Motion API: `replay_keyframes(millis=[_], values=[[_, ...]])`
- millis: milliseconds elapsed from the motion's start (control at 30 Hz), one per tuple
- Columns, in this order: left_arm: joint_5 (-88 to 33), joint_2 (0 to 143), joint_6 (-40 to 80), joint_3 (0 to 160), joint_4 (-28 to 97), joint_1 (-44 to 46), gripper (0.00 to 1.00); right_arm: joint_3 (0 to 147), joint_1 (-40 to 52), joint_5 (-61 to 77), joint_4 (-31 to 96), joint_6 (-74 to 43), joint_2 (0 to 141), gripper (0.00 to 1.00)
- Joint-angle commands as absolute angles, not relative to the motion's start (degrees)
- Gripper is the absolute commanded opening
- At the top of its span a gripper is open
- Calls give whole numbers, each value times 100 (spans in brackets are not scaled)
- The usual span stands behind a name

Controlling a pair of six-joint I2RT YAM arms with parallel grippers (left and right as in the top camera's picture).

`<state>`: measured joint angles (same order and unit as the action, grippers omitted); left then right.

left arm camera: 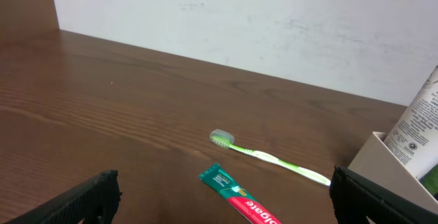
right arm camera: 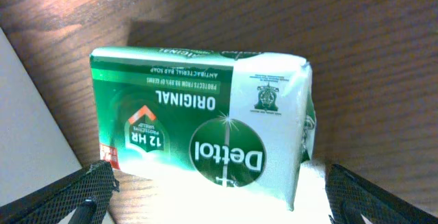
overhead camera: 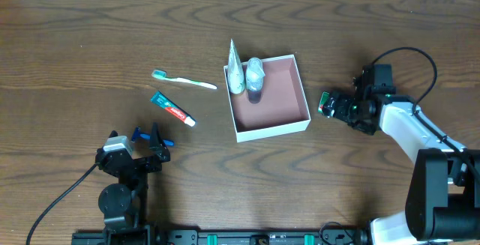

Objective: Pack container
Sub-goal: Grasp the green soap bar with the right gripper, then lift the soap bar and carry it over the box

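Note:
The container [overhead camera: 279, 94], a shallow white-walled box with a reddish-brown floor, sits mid-table. A white tube [overhead camera: 236, 73] and a grey bottle [overhead camera: 255, 76] lie in its left part. A green toothbrush [overhead camera: 184, 80] and a green-red toothpaste tube [overhead camera: 172, 109] lie on the table to its left. My left gripper [overhead camera: 152, 136] is open and empty, near of the toothpaste [left arm camera: 236, 196]. My right gripper [overhead camera: 328, 104] is open just right of the container, its fingers [right arm camera: 219, 200] on either side of a green-and-white Dettol soap carton [right arm camera: 198, 131] lying on the table.
The container's white wall [right arm camera: 27, 135] stands close to the left of the soap carton. In the left wrist view the toothbrush [left arm camera: 270, 157] lies beyond the toothpaste, and the container's corner [left arm camera: 383, 159] with the tube [left arm camera: 417, 125] is at the right. A pale wall stands behind the table.

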<state>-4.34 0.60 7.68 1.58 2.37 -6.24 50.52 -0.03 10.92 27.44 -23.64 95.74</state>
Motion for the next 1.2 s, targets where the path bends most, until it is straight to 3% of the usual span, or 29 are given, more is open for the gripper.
replay_keyframes(millis=[0, 467, 1167], values=[[-539, 25, 797, 23, 364, -646, 98, 5476, 82, 1096, 2934, -2359, 9623, 99], [-539, 25, 797, 23, 364, -646, 98, 6265, 84, 893, 3625, -2377, 9695, 99], [-539, 25, 797, 23, 364, -646, 98, 6818, 408, 766, 3712, -2137, 10984, 99]])
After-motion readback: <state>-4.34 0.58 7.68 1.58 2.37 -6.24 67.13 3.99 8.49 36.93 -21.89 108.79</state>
